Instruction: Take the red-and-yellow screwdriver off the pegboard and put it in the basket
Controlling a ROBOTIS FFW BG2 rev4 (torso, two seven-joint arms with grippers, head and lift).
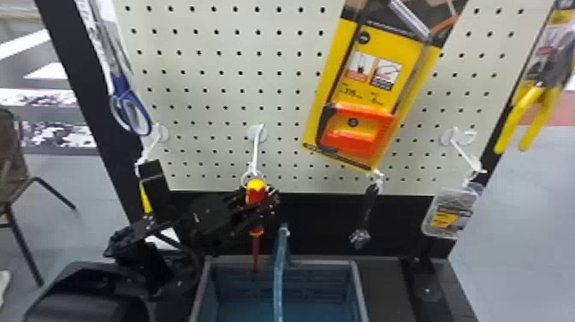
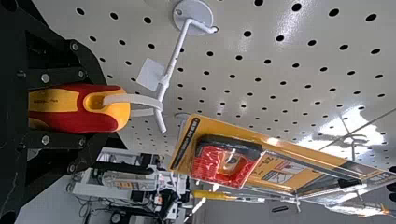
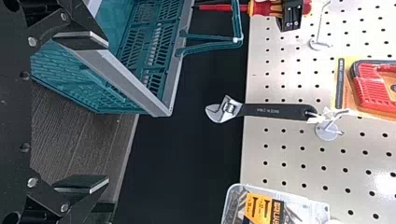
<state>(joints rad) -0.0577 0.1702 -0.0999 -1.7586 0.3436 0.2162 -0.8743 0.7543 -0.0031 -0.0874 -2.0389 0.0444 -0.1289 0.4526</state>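
Screwdriver (image 1: 256, 186) in the left gripper (image 1: 262, 201), roughly upright and tip down, above the far side of the basket (image 1: 358, 287). Was clamped by the handle, with jaws drawn in firmly from both sides. Hung as well, by the loop (image 2: 133, 98) at the handle's end, on a hook (image 1: 256, 150) of the pegboard (image 1: 205, 109), higher up behind the basket. Appeared, on that showing, to have got as far as the grasp: gripped, but neither unhooked nor delivered. Left to be done, as judged from the scene: slipping the loop off the hook, drawing clear of the board, lowering into the basket and letting go. Stood empty at the basket's right side, with jaws spread wide, in the case of the right gripper (image 3: 106, 111).
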